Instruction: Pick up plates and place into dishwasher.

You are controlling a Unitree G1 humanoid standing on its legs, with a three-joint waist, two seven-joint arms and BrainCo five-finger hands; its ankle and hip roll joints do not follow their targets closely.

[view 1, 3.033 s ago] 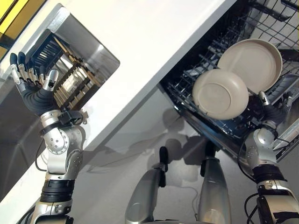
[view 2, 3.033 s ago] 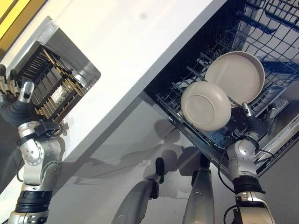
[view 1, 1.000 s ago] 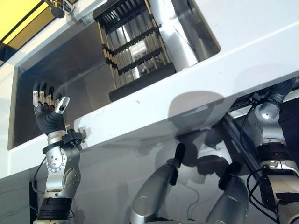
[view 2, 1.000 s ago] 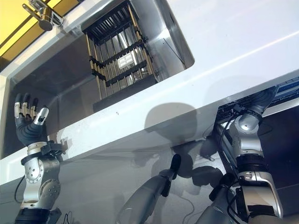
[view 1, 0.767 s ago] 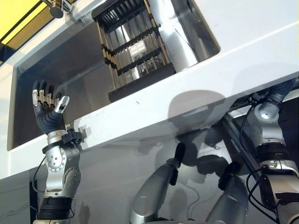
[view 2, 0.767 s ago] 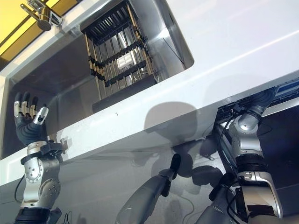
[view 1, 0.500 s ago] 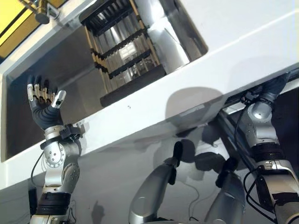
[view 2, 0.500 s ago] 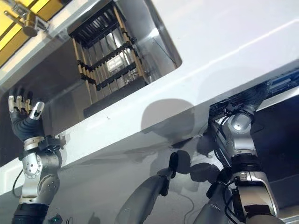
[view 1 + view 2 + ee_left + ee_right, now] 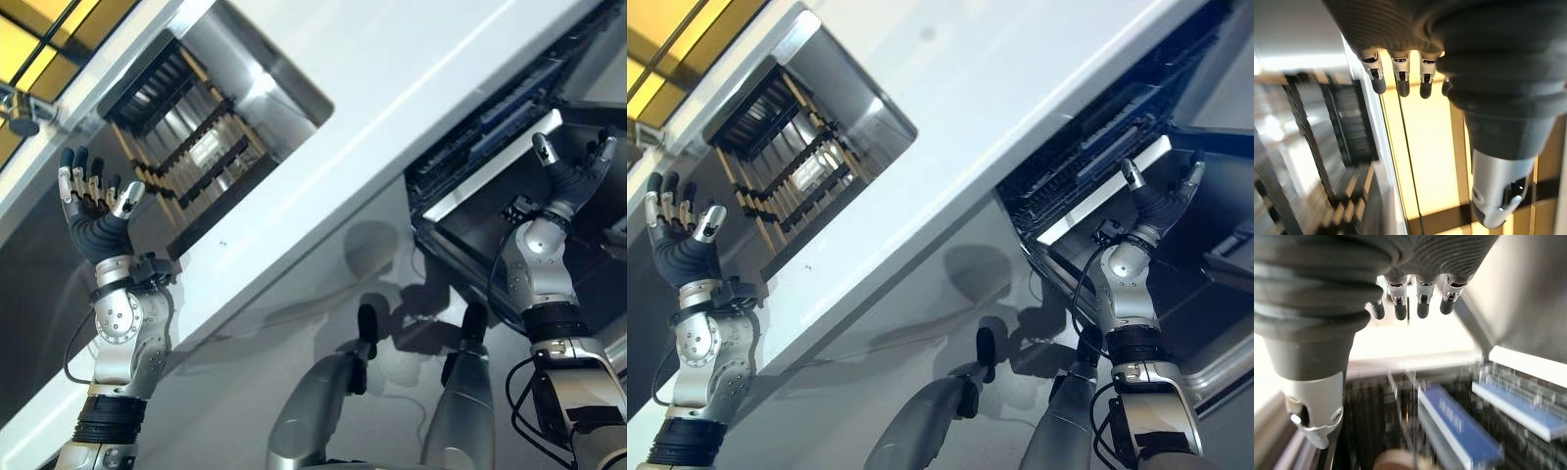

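Observation:
My left hand (image 9: 93,223) is raised over the sink, open, its straight fingers (image 9: 1400,81) holding nothing. My right hand (image 9: 566,182) stands open in front of the open dishwasher (image 9: 470,240), fingers (image 9: 1421,303) spread and empty. Just past it lies the dishwasher's dark wire rack (image 9: 490,132) with blue parts (image 9: 1459,428). In the right wrist view a beige rounded edge (image 9: 1393,461), perhaps a plate, shows low in the rack; it is too blurred to tell.
A black and wooden dish rack (image 9: 181,152) sits in the steel sink (image 9: 230,54), set in the white counter (image 9: 392,88). A tap (image 9: 20,108) stands at the sink's far side. The counter's edge runs between my two hands.
The camera has swung, shifting the whole scene. My right hand, earlier tucked under the counter's edge, now shows open before the dishwasher. The left hand stays raised and open.

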